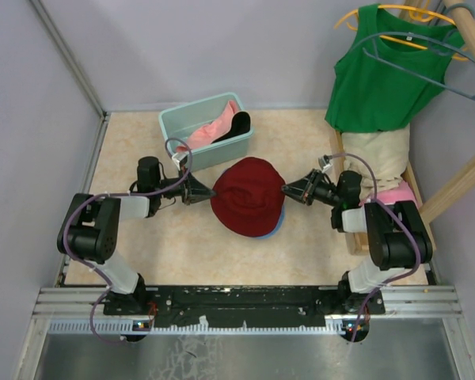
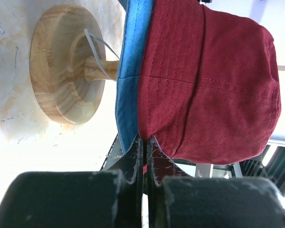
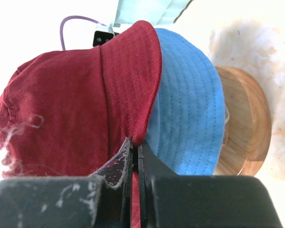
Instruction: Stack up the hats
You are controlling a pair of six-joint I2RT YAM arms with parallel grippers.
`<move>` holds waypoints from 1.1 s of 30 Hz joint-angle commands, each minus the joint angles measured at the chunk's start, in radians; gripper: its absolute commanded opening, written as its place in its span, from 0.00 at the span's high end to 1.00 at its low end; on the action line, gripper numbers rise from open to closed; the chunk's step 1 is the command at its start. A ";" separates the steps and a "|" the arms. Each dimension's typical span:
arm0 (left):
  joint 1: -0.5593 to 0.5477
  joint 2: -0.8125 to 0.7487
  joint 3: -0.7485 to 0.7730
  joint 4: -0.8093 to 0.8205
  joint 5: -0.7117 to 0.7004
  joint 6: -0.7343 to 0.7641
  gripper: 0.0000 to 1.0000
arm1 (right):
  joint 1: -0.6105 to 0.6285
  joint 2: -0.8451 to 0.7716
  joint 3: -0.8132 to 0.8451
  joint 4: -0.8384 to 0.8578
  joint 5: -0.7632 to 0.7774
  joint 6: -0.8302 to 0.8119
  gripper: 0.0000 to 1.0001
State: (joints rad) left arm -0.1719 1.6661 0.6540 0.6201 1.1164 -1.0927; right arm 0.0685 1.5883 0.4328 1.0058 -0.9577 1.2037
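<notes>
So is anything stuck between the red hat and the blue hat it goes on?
Nothing visible. The soft dark red fabric bucket hat already lies right over the blue fabric bucket hat, brim against brim. The left gripper and right gripper pinch only the red brim.

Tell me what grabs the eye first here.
The dark red hat sits mid-table over the blue hat, whose brim peeks out at its near right. The left fingers and right fingers pinch the red brim from opposite sides. A green tank top hangs at the far right.
</notes>
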 commanded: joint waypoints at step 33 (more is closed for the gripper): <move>0.031 0.000 -0.026 -0.224 -0.004 0.248 0.84 | 0.054 -0.209 0.220 -0.996 0.284 -0.673 0.95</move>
State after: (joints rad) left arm -0.1608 1.6958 0.6666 0.4751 1.1313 -0.8925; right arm 0.1146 1.3586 0.6205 0.1398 -0.7536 0.6003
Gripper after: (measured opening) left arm 0.099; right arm 0.018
